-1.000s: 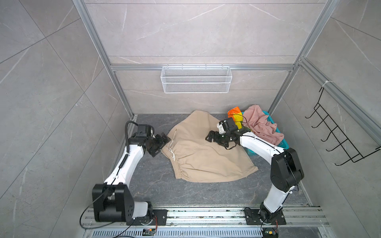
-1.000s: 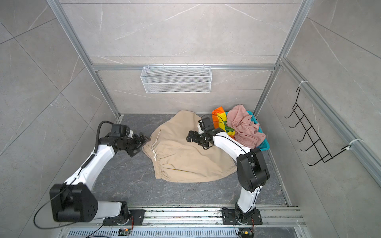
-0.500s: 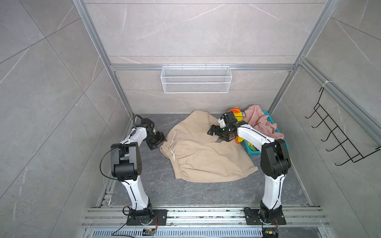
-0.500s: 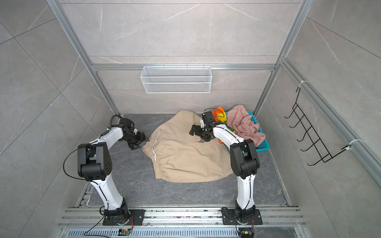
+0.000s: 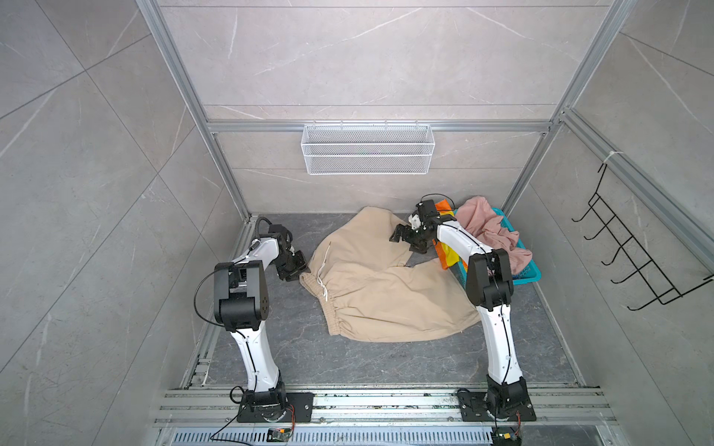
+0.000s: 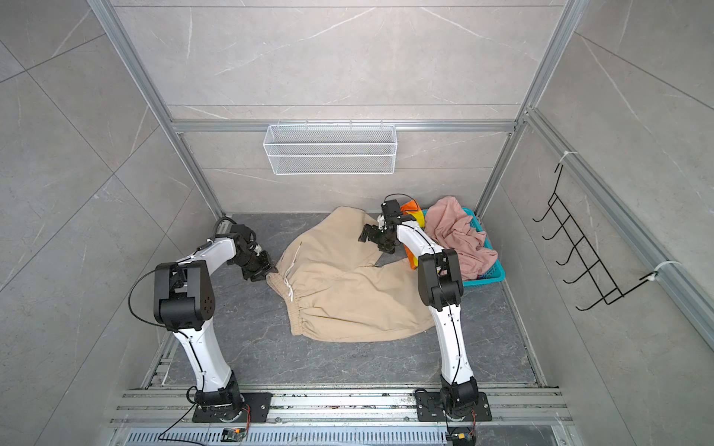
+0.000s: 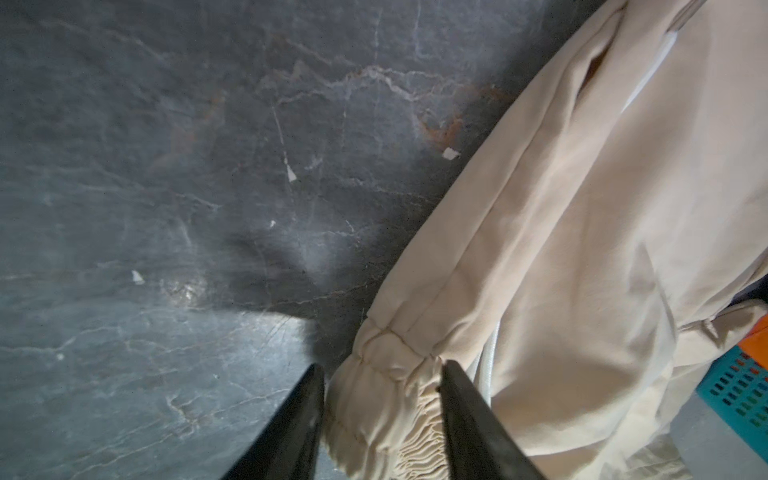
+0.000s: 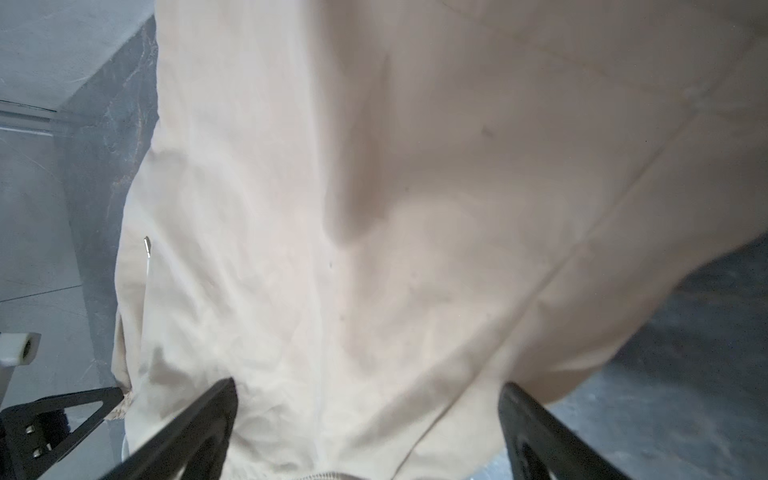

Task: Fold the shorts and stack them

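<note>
Dark grey stone surface (image 5: 309,359) carries the plain beige fabric shorts (image 5: 386,293), which lie spread flat and unfolded at mid-frame. At right, the teal perforated plastic basket (image 5: 521,278) holds the dusty pink shorts (image 5: 490,231) and the rainbow-striped shorts (image 5: 445,258). The right claw (image 8: 369,384) hangs spread wide over a beige leg, empty. The left claw (image 7: 382,368) straddles the gathered waistband corner; whether it truly pinches I cannot tell. The first fold looks about to start. It needs firm grips at both ends.

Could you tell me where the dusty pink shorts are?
In both top views, the dusty pink fabric shorts lie in the teal perforated basket, far right.
</note>
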Controlling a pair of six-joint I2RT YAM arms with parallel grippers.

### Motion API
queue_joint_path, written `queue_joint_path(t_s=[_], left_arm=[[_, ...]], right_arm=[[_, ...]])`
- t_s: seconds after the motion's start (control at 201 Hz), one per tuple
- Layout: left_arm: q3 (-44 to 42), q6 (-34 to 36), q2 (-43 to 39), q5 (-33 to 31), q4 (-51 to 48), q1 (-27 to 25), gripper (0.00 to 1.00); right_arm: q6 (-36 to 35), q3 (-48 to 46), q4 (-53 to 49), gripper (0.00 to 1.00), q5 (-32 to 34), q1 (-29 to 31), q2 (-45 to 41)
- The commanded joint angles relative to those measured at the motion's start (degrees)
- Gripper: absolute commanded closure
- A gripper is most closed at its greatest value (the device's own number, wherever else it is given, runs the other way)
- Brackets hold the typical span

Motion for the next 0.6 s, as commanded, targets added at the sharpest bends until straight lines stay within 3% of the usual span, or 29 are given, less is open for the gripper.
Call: queue_joint_path(t_s=[0.0,0.045,0.115,0.284,0.458,0.593], left_arm=[[0.9,2.2,1.8,-0.8,-1.7,-0.6,0.76],[1.2,2.5,2.2,-1.0,-2.1,-0.9,0.89],[1.8,2.9,2.5,-1.5,-2.7,-1.1,1.0],[4.3,3.6,1.7,-7.9,-5.9,-1.1,1.0],[6.3,3.6,1.2,-11.5,-8.4,-0.6,1.0],[8.0,4.7,1.2,-13.7,-9.5,-0.5,1.0]], right_arm=[[-3.6,10.5,-9.6,0.01,3.1,-0.9,5.1],[-4.6,15.4,-12.8,0.01,4.8,-1.1,7.2],[-5.6,22.7,-17.5,0.01,5.5,-1.4,12.4],[-5.7,34.2,-22.3,0.01,3.5,-1.6,19.5],[-5.7,29.4,-21.7,0.01,2.4,-1.6,19.4],[-6.1,12.8,-17.5,0.01,2.6,-1.5,12.5]])
